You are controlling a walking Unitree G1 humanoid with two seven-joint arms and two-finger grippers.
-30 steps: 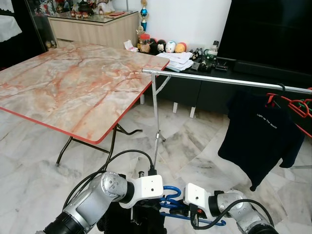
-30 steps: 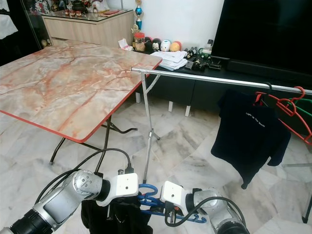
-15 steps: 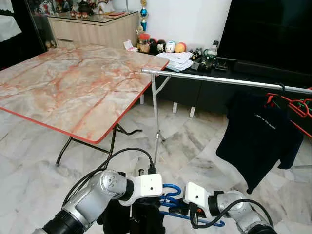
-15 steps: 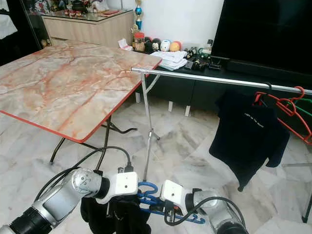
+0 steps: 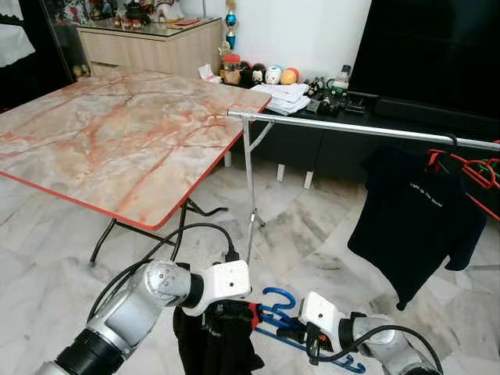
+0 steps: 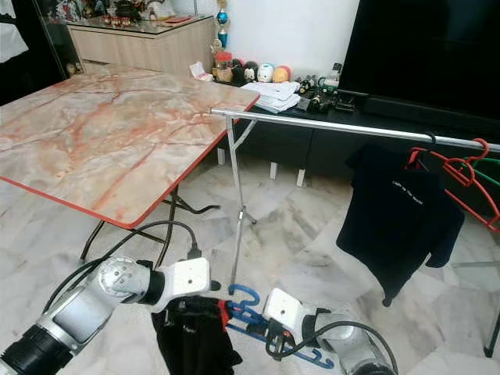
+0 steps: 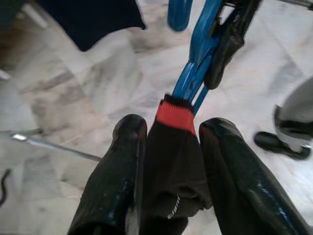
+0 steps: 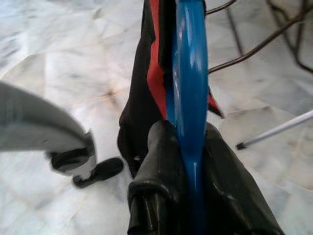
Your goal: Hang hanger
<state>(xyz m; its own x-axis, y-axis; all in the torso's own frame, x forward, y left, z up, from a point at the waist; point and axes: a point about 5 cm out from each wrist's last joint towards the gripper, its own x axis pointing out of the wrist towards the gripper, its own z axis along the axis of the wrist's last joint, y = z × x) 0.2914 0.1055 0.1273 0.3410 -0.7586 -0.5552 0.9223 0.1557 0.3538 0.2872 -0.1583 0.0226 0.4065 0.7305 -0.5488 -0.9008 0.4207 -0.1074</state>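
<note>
1. At the bottom centre of the left eye view, the left gripper (image 5: 226,312) is clamped on a black garment (image 5: 215,344) with a red collar band, its two fingers (image 7: 117,176) pressed against the cloth on either side.
2. Just right of it, the right gripper (image 5: 301,336) grips a blue hanger (image 5: 273,312); the right wrist view shows the blue bar held tightly between the black fingers (image 8: 156,161).
3. The hanger's hook curls upward between the two grippers, and its arm runs into the garment's collar.
4. In the upper right of the frame, a metal clothes rail (image 5: 351,127) crosses the room, carrying a dark T-shirt (image 5: 414,219) and red hangers (image 5: 469,168).
5. At upper left stands a marble-patterned folding table (image 5: 117,133) with a red edge, on a pale marble floor (image 5: 47,266).
</note>
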